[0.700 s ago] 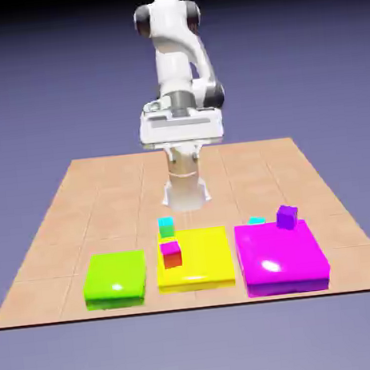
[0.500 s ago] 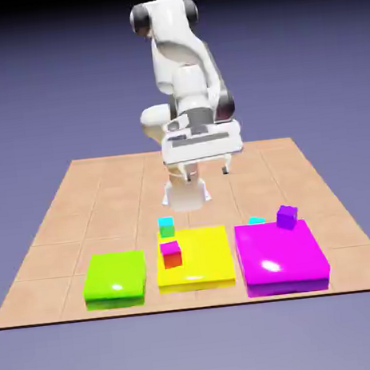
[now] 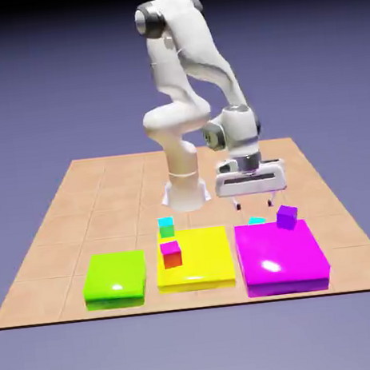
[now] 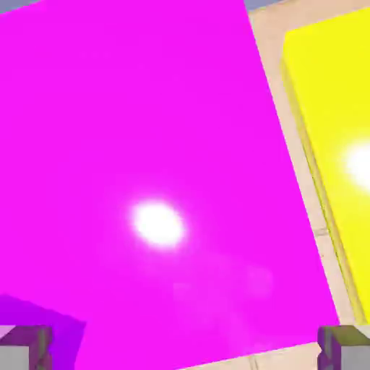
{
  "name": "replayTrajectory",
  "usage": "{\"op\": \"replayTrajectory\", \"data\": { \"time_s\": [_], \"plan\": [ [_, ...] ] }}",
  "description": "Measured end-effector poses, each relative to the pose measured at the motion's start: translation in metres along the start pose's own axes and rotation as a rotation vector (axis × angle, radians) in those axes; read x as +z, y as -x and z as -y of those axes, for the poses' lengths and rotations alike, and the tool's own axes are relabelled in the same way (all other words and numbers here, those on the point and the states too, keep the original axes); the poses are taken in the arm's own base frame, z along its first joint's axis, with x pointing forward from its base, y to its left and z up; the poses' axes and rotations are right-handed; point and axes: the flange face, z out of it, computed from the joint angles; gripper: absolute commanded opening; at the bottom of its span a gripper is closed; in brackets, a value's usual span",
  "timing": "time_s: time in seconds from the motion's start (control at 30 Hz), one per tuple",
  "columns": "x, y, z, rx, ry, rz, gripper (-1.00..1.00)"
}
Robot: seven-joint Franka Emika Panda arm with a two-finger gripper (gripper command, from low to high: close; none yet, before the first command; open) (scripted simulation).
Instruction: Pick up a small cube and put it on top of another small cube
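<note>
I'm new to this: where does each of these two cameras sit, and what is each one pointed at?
Exterior view: fixed, across the table and above, facing the white arm; its open gripper hangs above the magenta slab's far edge.
Hand view: on the hand, looking down along the gripper; only its two grey fingertips show.
Shared: the magenta slab, the yellow slab and the purple cube.

The white robot arm's gripper [image 3: 253,206] is hanging with jaws spread just above a small cyan cube [image 3: 257,221] lying at the twelve o'clock edge of the flat magenta slab [image 3: 280,257], a small purple cube [image 3: 286,217] sitting at its three o'clock.
</note>
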Motion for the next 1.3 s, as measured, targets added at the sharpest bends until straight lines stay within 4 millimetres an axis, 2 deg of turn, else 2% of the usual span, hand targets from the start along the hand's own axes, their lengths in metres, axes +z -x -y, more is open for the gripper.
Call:
{"op": "replayTrajectory", "data": {
  "time_s": [0.17,0.43,0.47,0.53,0.83,0.97,1.13,1.3],
  "plan": [
    [0.038,0.042,-0.037,0.063,0.138,-0.023,0.00],
    [0.101,0.038,-0.045,0.073,0.138,-0.024,0.00],
    [0.106,0.037,-0.046,0.073,0.138,-0.023,-1.00],
    [0.106,0.037,-0.046,0.073,0.137,-0.023,-1.00],
    [0.036,0.038,-0.036,0.073,0.137,-0.023,-1.00],
    [0.030,0.048,-0.030,-0.005,0.137,-0.012,-1.00],
    [0.016,0.000,0.003,-0.054,0.136,-0.008,-1.00],
    [-0.003,-0.054,0.026,-0.106,0.135,-0.002,-1.00]
  ]
}}
